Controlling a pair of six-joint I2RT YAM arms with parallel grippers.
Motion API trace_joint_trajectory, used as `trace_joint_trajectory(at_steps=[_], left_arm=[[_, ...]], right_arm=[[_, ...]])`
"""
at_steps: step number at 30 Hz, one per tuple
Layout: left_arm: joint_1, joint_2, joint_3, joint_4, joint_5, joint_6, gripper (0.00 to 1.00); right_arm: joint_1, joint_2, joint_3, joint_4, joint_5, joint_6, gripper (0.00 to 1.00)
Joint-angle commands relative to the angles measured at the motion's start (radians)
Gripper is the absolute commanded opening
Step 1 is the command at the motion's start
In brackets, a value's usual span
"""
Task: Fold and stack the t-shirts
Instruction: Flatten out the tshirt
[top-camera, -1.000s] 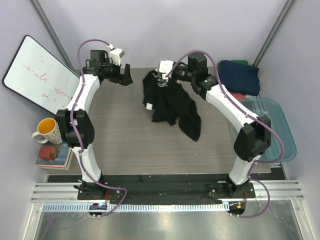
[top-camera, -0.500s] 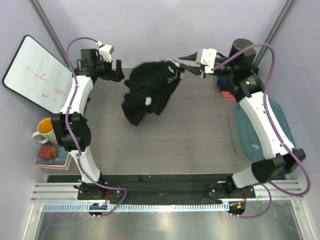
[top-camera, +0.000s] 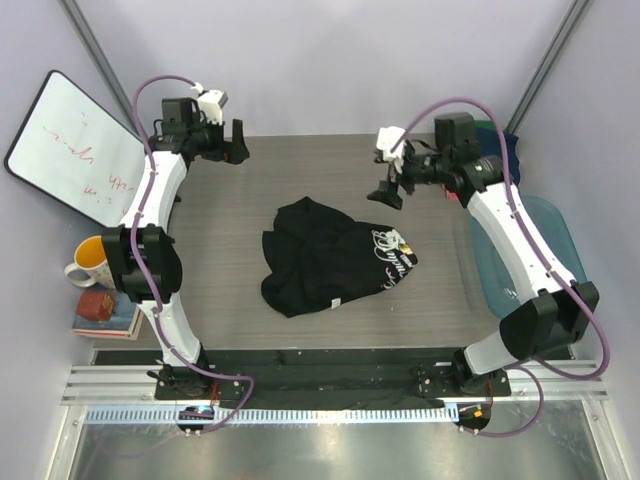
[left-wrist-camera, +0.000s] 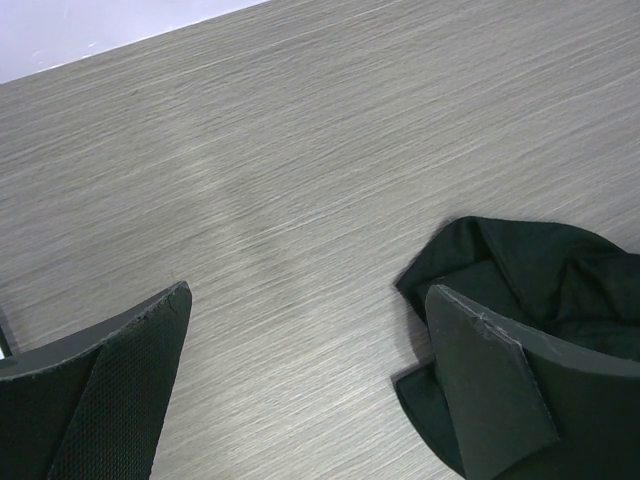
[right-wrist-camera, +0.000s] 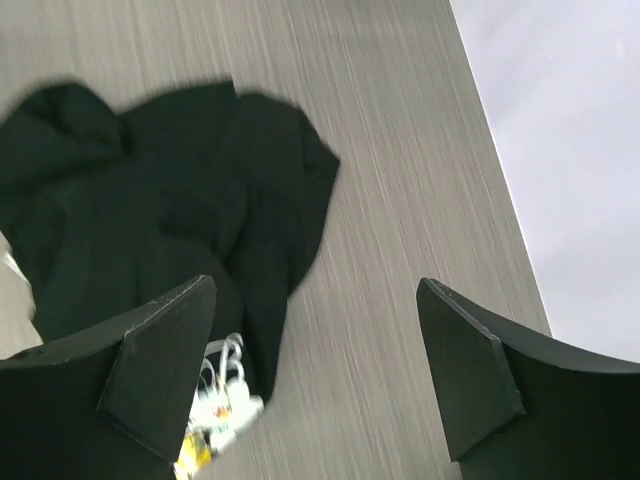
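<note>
One black t-shirt (top-camera: 330, 262) lies crumpled on the middle of the table, white lettering (top-camera: 393, 246) showing at its right edge. My right gripper (top-camera: 388, 190) hangs open above and behind that edge, nothing between its fingers. In the right wrist view the black t-shirt (right-wrist-camera: 170, 210) lies below the open gripper (right-wrist-camera: 315, 370). My left gripper (top-camera: 232, 145) stands open at the back left, apart from the shirt. Its wrist view shows a corner of the black t-shirt (left-wrist-camera: 540, 265) behind the right finger (left-wrist-camera: 490, 390). A navy t-shirt (top-camera: 505, 152) sits at the back right, partly behind my right arm.
A translucent blue tub (top-camera: 562, 245) stands at the right table edge. A whiteboard (top-camera: 70, 150) leans at the left. An orange-lined mug (top-camera: 93, 262) and a stack of books (top-camera: 105, 312) sit off the table's left side.
My right gripper opened and let go of the black t-shirt. The shirt fell from up at the back onto the table's middle. The left arm has swung slightly left.
</note>
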Motion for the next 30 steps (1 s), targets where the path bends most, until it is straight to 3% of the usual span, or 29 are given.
trace_joint_trajectory(at_steps=[1,6,15,24,30], left_arm=[[-0.002,-0.006,0.011,0.014,-0.039,-0.035,1.0],[-0.002,-0.018,-0.001,0.008,-0.107,-0.037,1.0],[-0.002,-0.045,-0.035,0.0,-0.098,-0.032,1.0],[-0.001,-0.069,-0.064,0.02,-0.099,-0.022,1.0],[-0.001,-0.049,-0.046,0.028,-0.093,-0.049,1.0]], right_arm=[[0.097,0.105,0.176,-0.045,-0.037,0.196,0.86],[0.255,0.305,0.259,-0.217,-0.034,0.187,0.81],[0.335,0.572,0.368,-0.156,-0.046,0.305,0.73],[0.363,0.672,0.404,-0.194,-0.066,0.276,0.69],[0.364,0.705,0.41,-0.347,-0.044,0.158,0.7]])
